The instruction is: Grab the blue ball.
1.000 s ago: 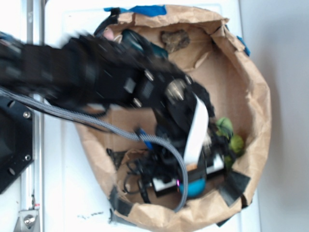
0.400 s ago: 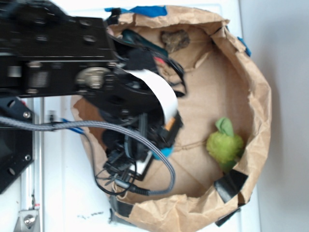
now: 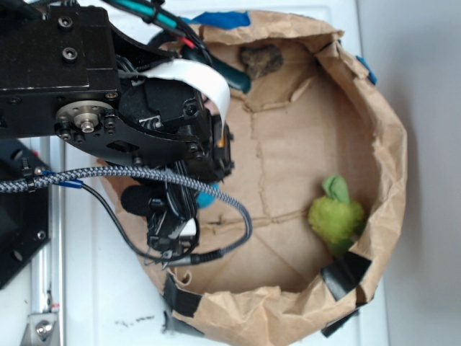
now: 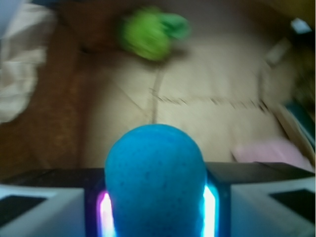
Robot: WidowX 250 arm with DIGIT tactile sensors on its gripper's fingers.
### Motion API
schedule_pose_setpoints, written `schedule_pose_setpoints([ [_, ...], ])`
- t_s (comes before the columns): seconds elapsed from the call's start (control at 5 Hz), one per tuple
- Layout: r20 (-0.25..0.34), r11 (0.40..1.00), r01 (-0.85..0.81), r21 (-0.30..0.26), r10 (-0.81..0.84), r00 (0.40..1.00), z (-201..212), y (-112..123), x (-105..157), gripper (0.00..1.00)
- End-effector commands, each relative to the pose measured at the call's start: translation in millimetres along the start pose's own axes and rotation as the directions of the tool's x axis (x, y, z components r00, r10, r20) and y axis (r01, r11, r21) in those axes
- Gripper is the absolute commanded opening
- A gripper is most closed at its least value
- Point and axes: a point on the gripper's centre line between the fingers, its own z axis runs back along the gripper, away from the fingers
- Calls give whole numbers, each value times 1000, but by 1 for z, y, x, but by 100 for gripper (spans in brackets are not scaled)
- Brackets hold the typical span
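Change: since the earlier exterior frames the black robot arm (image 3: 94, 108) has swung from the lower right of the brown paper-lined bin (image 3: 385, 130) to its left edge, carrying the ball away from the plush.
Gripper: the black gripper with pale pads (image 4: 155, 202) is clamped on the small, smooth, round teal-blue ball (image 4: 155, 180); the wrist view shows a pad pressed against each side.
Ball position: bottom centre of the wrist view; in the exterior view only a blue sliver (image 3: 207, 195) shows under the arm, left of centre.
Surroundings: fuzzy yellow-green plush toy (image 3: 336, 215) at the right of the bin, well apart; dark brown lump (image 3: 261, 59) at the top.
Risk: the smooth, round ball could squirt from between the pads if the grip eases or the arm jerks.
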Motion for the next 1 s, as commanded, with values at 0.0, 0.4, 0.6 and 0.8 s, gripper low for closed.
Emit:
schedule_pose_setpoints([
  [0.0, -30, 997, -78, -8, 78, 997, 19, -3, 25, 0],
  [0.4, 13, 1000, -28, 10, 27, 1000, 28, -10, 37, 0],
  [0.6, -4, 1000, 13, 16, -13, 1000, 24, -11, 43, 0],
  [0.8, 6, 999, 25, 33, -25, 1000, 25, -13, 41, 0],
])
